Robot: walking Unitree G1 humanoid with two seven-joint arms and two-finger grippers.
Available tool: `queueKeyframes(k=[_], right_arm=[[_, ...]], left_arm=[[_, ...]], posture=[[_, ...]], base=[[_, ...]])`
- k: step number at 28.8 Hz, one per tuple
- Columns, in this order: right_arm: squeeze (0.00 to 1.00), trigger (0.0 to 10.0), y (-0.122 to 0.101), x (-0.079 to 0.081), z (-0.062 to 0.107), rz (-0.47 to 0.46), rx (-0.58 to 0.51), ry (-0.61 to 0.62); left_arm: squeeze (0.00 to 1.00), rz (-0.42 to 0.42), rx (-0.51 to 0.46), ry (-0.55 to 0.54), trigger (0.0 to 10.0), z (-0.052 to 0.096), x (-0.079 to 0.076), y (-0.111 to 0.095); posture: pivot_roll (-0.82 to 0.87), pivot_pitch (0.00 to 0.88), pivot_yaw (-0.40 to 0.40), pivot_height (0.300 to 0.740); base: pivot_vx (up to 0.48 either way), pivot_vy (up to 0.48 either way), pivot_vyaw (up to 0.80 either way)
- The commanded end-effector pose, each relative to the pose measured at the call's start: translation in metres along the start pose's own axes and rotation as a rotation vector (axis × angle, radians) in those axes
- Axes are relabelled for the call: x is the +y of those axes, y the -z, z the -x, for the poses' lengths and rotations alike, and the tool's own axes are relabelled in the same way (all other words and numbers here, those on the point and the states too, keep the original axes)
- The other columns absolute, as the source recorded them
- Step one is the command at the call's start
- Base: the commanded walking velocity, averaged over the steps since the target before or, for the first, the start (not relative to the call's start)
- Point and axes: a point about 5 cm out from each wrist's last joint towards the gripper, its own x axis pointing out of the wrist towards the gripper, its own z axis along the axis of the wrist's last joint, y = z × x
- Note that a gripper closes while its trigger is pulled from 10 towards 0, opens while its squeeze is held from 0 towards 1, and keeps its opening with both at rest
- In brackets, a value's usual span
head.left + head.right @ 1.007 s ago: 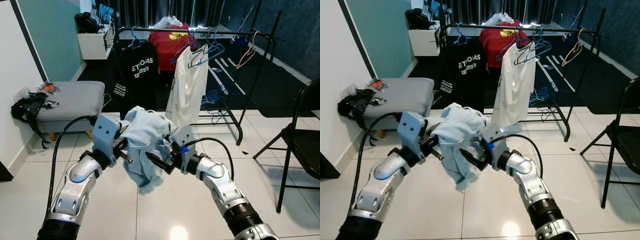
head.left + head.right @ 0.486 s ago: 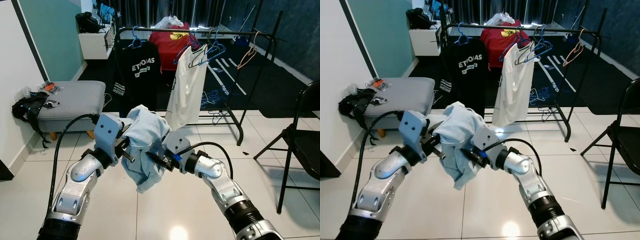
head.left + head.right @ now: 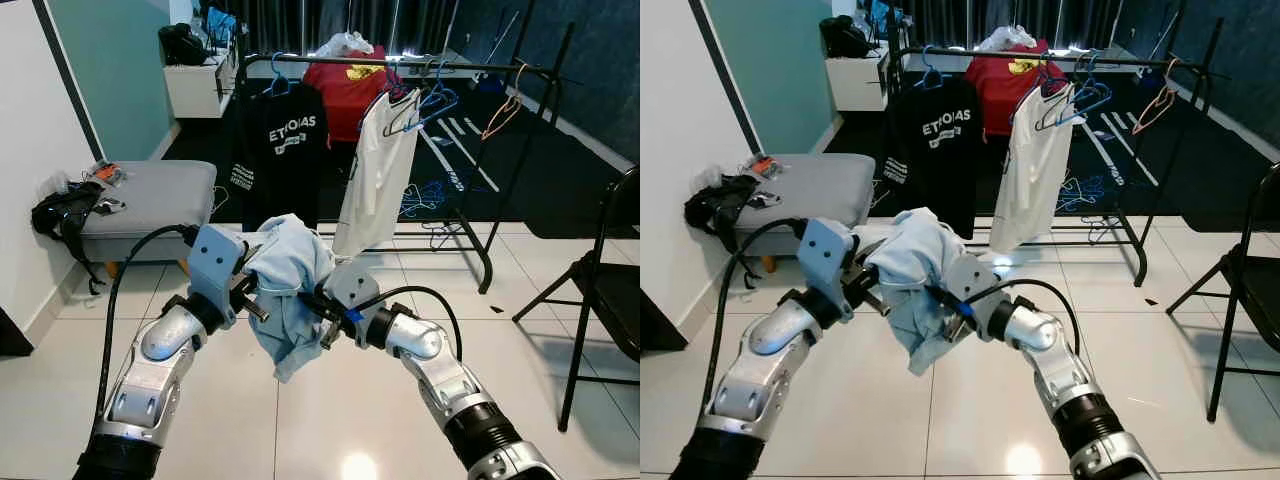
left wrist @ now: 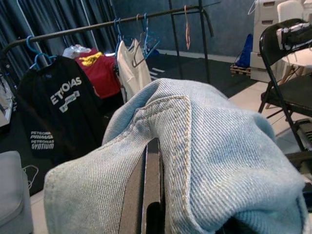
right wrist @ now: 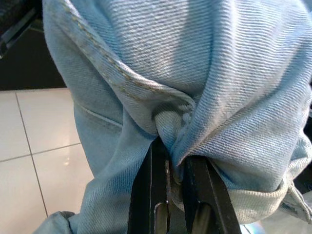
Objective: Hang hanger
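Starting over at 9 o'clock there's a grey ottoman [image 3: 150, 195] with a black bag [image 3: 60, 212] slumped against its near end; the floor is white tile [image 3: 330, 420].

Moving in, the left gripper [image 3: 262, 296] is raised in front of the robot with its fingers closed together and a light blue denim garment [image 3: 290, 275] draped over them; in the left wrist view the two black fingers [image 4: 152, 195] sit pressed together, disappearing under a stitched fold of the denim [image 4: 204, 156].

The denim is bunched up between the two arms with a tail hanging down toward 6 o'clock; can't make out a hanger inside it.

Just right of that, the right gripper [image 3: 320, 312] comes in from 4 o'clock and is pinching the same denim; the right wrist view shows its fingers [image 5: 153, 195] closed on a gathered knot of cloth with only a thin wad between them.

Up at 12 o'clock is the black clothes rack [image 3: 400, 62]: a black printed t-shirt [image 3: 280, 150] on a blue hanger, a red shirt [image 3: 345, 85] behind it, a white garment [image 3: 375, 170] hanging at the middle, a few bare blue hangers [image 3: 425, 100] beside that, and one bare orange hanger [image 3: 500, 110] toward 1 o'clock.

At 3 o'clock a black folding chair [image 3: 600, 285] stands on the tile, well apart from the arms.
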Motion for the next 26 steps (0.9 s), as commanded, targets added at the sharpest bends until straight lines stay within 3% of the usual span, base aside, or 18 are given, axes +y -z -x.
queueKeyframes(k=[1, 4, 5, 8, 9, 10, 11, 13, 14, 15, 16, 17, 18, 19, 20, 23, 25, 26], right_arm=[[0.00, 0.0, -0.005, -0.005, 0.000, -0.005, -0.038, 0.035], [0.00, 0.0, -0.007, -0.007, 0.000, -0.020, -0.056, 0.058], [0.00, 0.0, -0.009, -0.012, 0.002, -0.059, -0.080, 0.097], [0.00, 0.0, -0.009, -0.017, 0.004, -0.096, -0.096, 0.130], [0.00, 0.0, -0.010, -0.022, 0.008, -0.139, -0.108, 0.159], [0.00, 0.0, -0.009, -0.028, 0.012, -0.179, -0.113, 0.180], [0.00, 0.0, -0.009, -0.028, 0.012, -0.179, -0.113, 0.180], [0.00, 0.0, -0.007, -0.035, 0.018, -0.237, -0.104, 0.197], [0.00, 0.0, -0.007, -0.035, 0.018, -0.237, -0.104, 0.197], [0.00, 0.0, -0.001, -0.038, 0.023, -0.275, -0.061, 0.194], [0.00, 0.0, 0.012, -0.040, 0.028, -0.294, 0.048, 0.170], [0.00, 0.0, 0.012, -0.040, 0.028, -0.294, 0.048, 0.170], [0.00, 0.0, 0.032, -0.039, 0.036, -0.297, 0.209, 0.148], [0.00, 0.0, 0.032, -0.039, 0.036, -0.297, 0.209, 0.148], [0.00, 0.0, 0.048, -0.039, 0.045, -0.277, 0.336, 0.147], [0.00, 0.0, 0.060, -0.039, 0.053, -0.252, 0.429, 0.159], [0.00, 0.0, 0.067, -0.044, 0.054, -0.577, 0.333, 0.363], [0.00, 0.0, 0.077, -0.041, 0.060, -0.470, 0.451, 0.373]], left_arm=[[0.00, -0.014, 0.011, -0.007, 10.0, 0.000, 0.005, -0.001], [0.00, -0.025, 0.035, -0.022, 10.0, 0.001, 0.008, 0.003], [1.00, -0.023, 0.120, -0.072, 10.0, 0.006, 0.016, 0.014], [1.00, -0.011, 0.189, -0.105, 10.0, 0.011, 0.021, 0.024], [1.00, -0.025, 0.316, -0.136, 10.0, 0.021, 0.027, 0.041], [0.00, -0.060, 0.438, -0.162, 10.0, 0.034, 0.034, 0.057], [0.00, -0.060, 0.438, -0.162, 10.0, 0.034, 0.034, 0.057], [0.00, -0.090, 0.559, -0.189, 10.0, 0.052, 0.041, 0.073], [0.00, -0.090, 0.559, -0.189, 10.0, 0.052, 0.041, 0.073], [0.00, -0.088, 0.594, -0.195, 10.0, 0.060, 0.043, 0.078], [0.00, -0.096, 0.626, -0.188, 10.0, 0.068, 0.045, 0.082], [0.00, -0.096, 0.626, -0.188, 10.0, 0.068, 0.045, 0.082], [0.00, -0.096, 0.655, -0.185, 10.0, 0.074, 0.046, 0.085], [0.00, -0.096, 0.655, -0.185, 10.0, 0.074, 0.046, 0.085], [0.00, -0.093, 0.669, -0.184, 10.0, 0.077, 0.045, 0.087], [0.00, -0.089, 0.674, -0.184, 10.0, 0.078, 0.044, 0.088], [0.00, -0.073, 0.673, -0.168, 10.0, 0.077, 0.036, 0.089], [0.00, -0.069, 0.672, -0.154, 10.0, 0.075, 0.030, 0.090]], posture=[[0.06, 0.000, -0.018, 0.740], [0.07, 0.000, -0.019, 0.740], [0.07, 0.000, -0.017, 0.740], [0.06, 0.000, -0.017, 0.740], [0.06, 0.000, -0.016, 0.740], [0.06, 0.000, -0.015, 0.740], [0.06, 0.000, -0.015, 0.740], [0.06, 0.000, -0.017, 0.740], [0.06, 0.000, -0.017, 0.740], [0.06, 0.000, -0.018, 0.740], [0.06, 0.000, -0.019, 0.740], [0.06, 0.000, -0.019, 0.740], [0.06, 0.000, -0.019, 0.740], [0.06, 0.000, -0.019, 0.740], [0.06, 0.000, -0.022, 0.740], [0.06, 0.000, -0.024, 0.740], [0.06, 0.000, -0.024, 0.740], [0.06, 0.000, -0.024, 0.740]], base=[[0.000, 0.000, 0.00], [0.000, 0.000, 0.00], [0.000, 0.000, 0.00], [0.000, 0.000, 0.00], [0.000, 0.000, 0.00], [0.000, 0.000, 0.00], [0.000, 0.000, 0.00], [0.000, 0.000, 0.00], [0.000, 0.000, 0.00], [0.000, 0.000, 0.00], [0.000, 0.000, 0.00], [0.000, 0.000, 0.00], [0.000, 0.000, 0.00], [0.000, 0.000, 0.00], [0.000, 0.000, 0.00], [0.000, 0.000, 0.00], [0.000, 0.000, 0.00], [0.000, 0.000, 0.00]])
